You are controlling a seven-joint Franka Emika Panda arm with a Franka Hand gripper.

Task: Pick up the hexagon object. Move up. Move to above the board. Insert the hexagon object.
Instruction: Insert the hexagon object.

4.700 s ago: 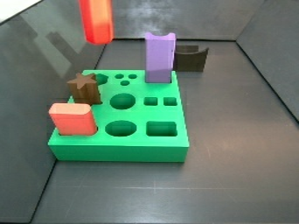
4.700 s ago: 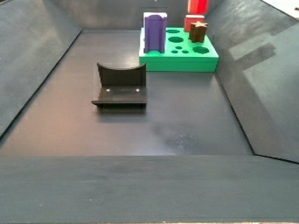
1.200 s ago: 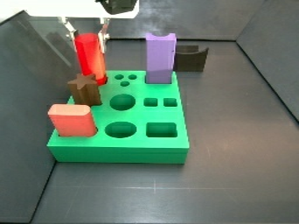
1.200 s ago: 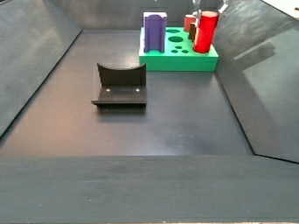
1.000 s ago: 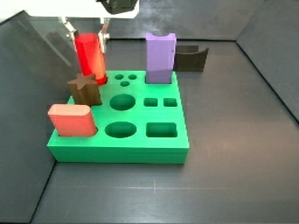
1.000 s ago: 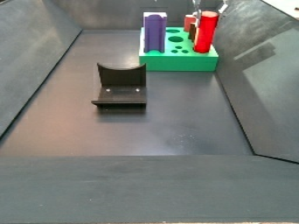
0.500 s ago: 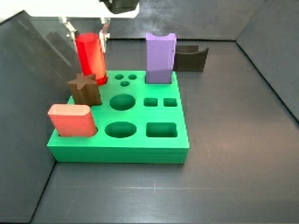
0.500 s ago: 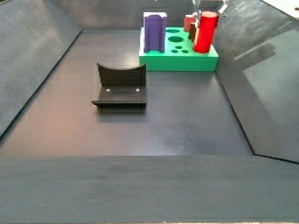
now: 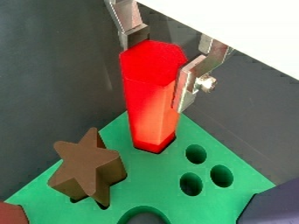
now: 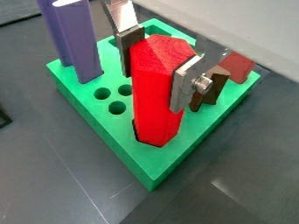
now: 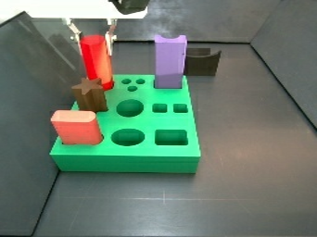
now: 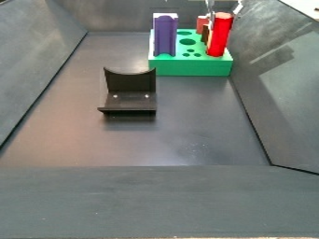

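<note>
The hexagon object (image 9: 152, 96), a tall bright red prism, stands upright with its base in a hole at the far left corner of the green board (image 11: 148, 155). It also shows in a wrist view (image 10: 158, 87) and both side views (image 11: 95, 60) (image 12: 221, 33). My gripper (image 9: 162, 66) is above the board, its silver fingers (image 9: 187, 79) pressed on opposite faces of the prism's top. The gripper also shows in the same views (image 10: 156, 68) (image 11: 95, 39) (image 12: 221, 13). The board shows in a wrist view (image 10: 187, 150) and a side view (image 12: 193, 65).
A tall purple block (image 11: 170, 62) stands in the board's far right corner. A brown star (image 11: 87, 91) and a salmon rounded block (image 11: 77, 127) sit along its left side. The dark fixture (image 12: 127, 91) stands on the floor apart from the board. Grey walls enclose the floor.
Since 4.7 s ago the hexagon object has come down from above the board into its hole. Over the last second nothing has visibly moved.
</note>
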